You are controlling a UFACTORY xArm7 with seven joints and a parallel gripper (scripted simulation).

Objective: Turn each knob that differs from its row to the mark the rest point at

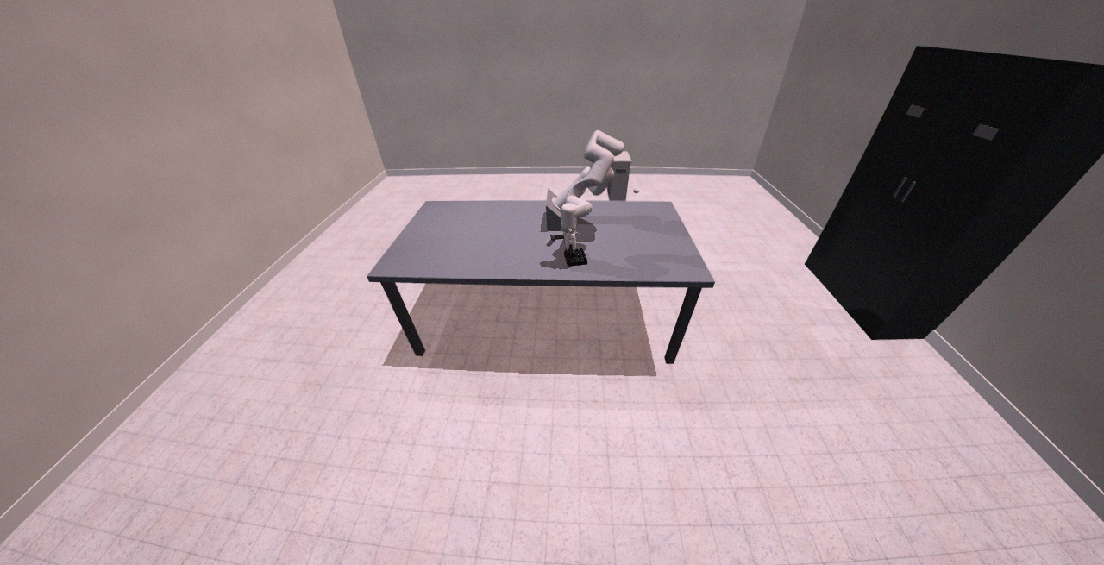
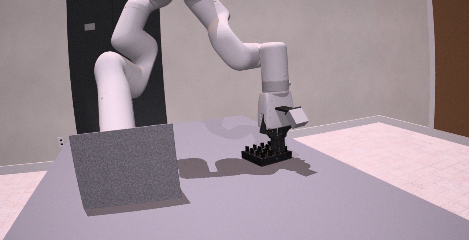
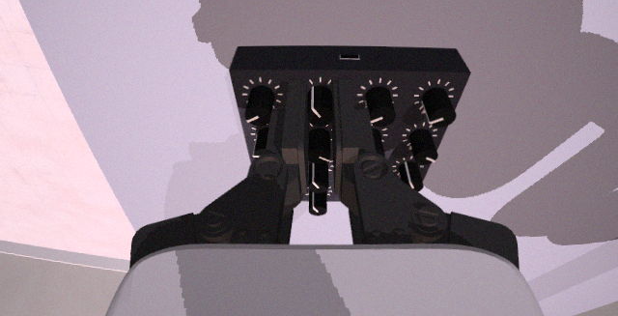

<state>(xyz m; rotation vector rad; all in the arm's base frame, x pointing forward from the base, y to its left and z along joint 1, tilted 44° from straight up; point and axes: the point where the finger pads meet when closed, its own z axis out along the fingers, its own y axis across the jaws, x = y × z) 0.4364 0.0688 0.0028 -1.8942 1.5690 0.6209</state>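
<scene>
The black square knob box sits on the gray table. The black-fingered gripper is closed on a round black knob, second from left in the socket-side row. I can't read any names.
</scene>
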